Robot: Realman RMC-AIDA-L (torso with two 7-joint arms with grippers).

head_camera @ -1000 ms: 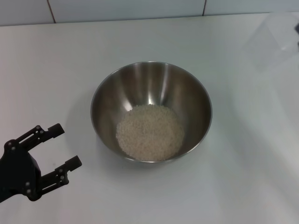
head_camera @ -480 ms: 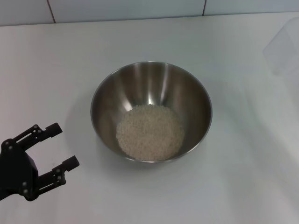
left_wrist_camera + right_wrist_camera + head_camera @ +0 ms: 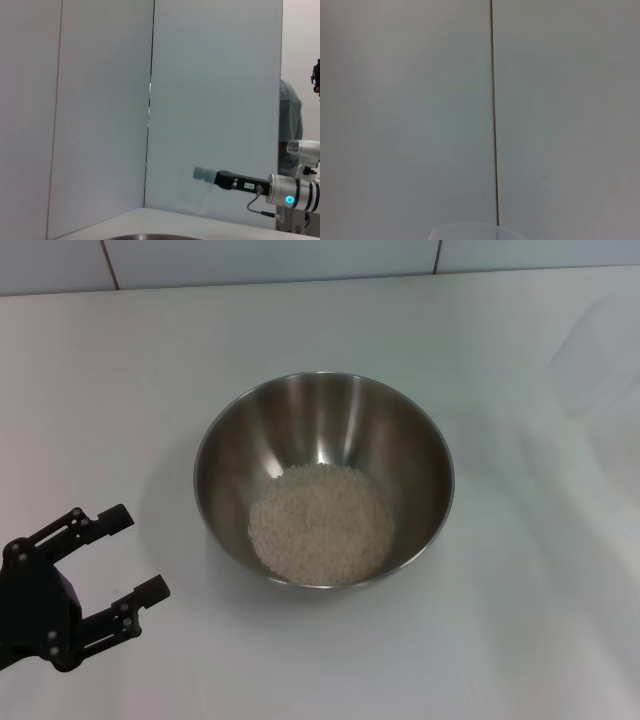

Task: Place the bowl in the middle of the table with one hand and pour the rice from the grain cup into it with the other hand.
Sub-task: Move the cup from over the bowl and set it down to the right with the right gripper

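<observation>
No words, numbers or brands can be read — the small label on the right arm (image 3: 250,185) is too tiny to make out.

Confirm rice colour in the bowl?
Pale off-white, a flat mound of rice against the bowl's shiny steel inside. Head view shows it best.

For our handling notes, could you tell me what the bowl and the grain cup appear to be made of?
The bowl looks like stainless steel: a brushed, shiny inside with bright reflections. The grain cup seems to be thin clear plastic, since the table shows through it; glass cannot be ruled out.
</observation>
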